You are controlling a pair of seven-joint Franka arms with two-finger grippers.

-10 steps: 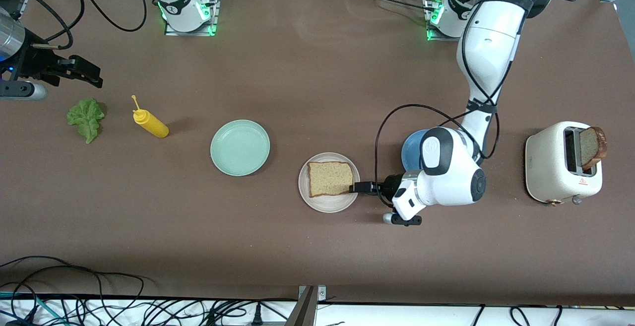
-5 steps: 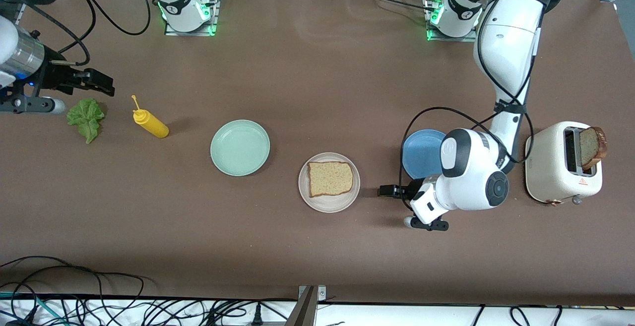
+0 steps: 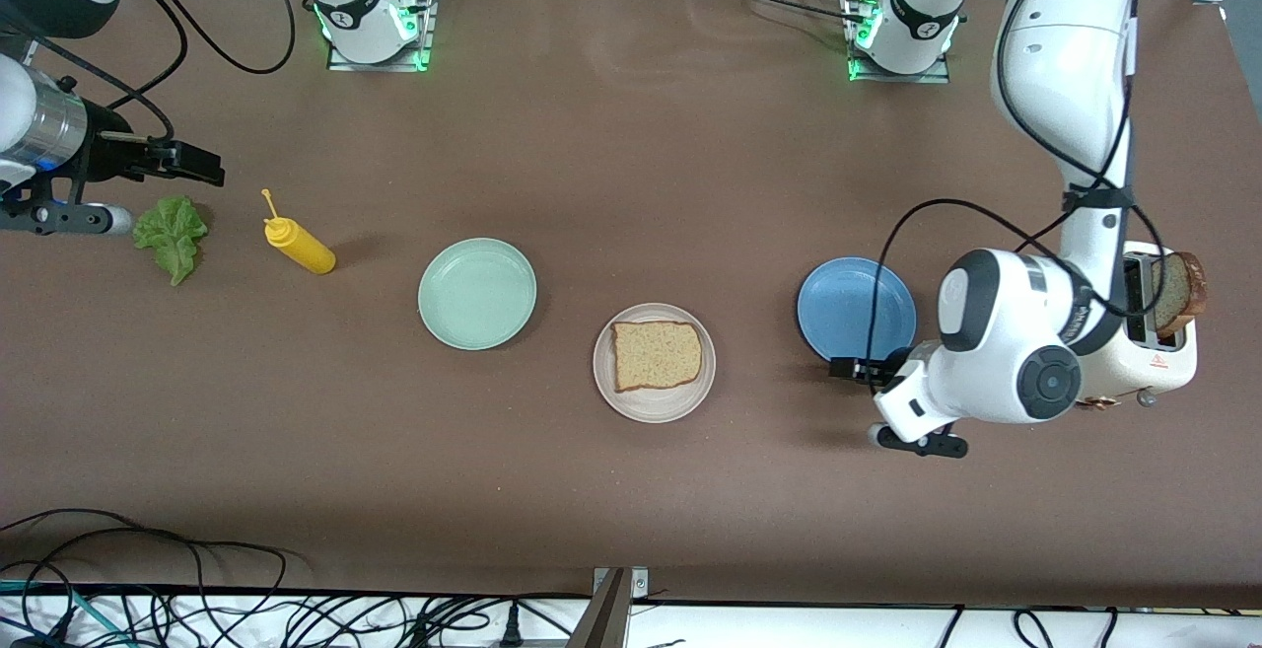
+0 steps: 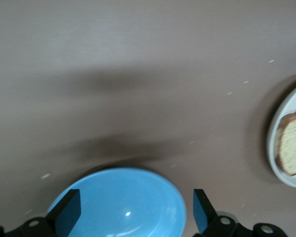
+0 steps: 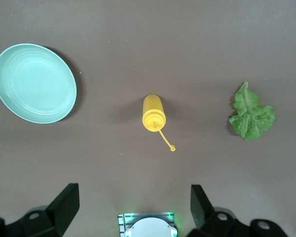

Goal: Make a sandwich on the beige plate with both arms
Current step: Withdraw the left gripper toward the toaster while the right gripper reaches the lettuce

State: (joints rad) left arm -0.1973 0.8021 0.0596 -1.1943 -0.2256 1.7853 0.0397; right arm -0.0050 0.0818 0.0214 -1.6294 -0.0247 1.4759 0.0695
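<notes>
Brown table (image 3: 631, 135) bears three plates, lettuce (image 3: 173, 234), bottle (image 3: 301, 246), toaster (image 3: 1119, 352).

My left wrist view is motion-blurred; beige plate (image 4: 292, 143) and blue plate (image 4: 119, 200) run off frame. My left arm hides part of toaster (image 3: 1168, 364).

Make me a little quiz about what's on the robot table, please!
1. True or false: the bread slice lies on the beige plate.
2. What is the lettuce leaf resting on: A) mint-green plate, B) table, C) blue plate?
3. Fill in: the second bread slice stands in the ____.

Key: 1 true; 2 B; 3 toaster.
</notes>
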